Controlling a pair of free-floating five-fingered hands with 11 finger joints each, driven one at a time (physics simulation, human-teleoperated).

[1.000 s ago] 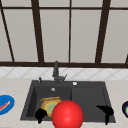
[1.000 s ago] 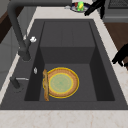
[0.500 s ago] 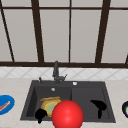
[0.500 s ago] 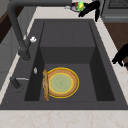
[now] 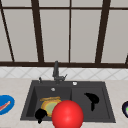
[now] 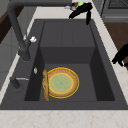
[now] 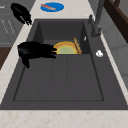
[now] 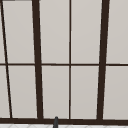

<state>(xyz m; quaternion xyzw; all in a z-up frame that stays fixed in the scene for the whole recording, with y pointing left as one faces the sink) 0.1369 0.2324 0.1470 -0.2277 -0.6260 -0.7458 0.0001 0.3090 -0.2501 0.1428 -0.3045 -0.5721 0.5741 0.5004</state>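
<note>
**Two hands at the sink, both holding nothing**

The right hand (image 5: 93, 98) hangs in the air over the right half of the sink (image 5: 87, 83). Its fingers are stretched out almost straight and its thumb points down. In the right side view the fingers point toward the left half of the sink. It touches nothing.

The left hand (image 5: 40, 114) floats at the sink's front left corner. Its fingers hang loose and a little bent, with nothing in them.

The yellow plate (image 5: 49, 105) lies flat on the floor of the sink's left half. A brown stick (image 6: 45, 85) lies along its edge, on the side near the tap (image 5: 56, 71).

I think any reach for the plate should go slow, down from above. The fingers should stay wide and keep off the sink wall and the stick.

A red ball (image 5: 67, 115) shows at the sink's front edge. A blue plate (image 5: 5, 104) sits left of the sink. A dark bowl (image 5: 125, 109) sits right of the sink.
</note>
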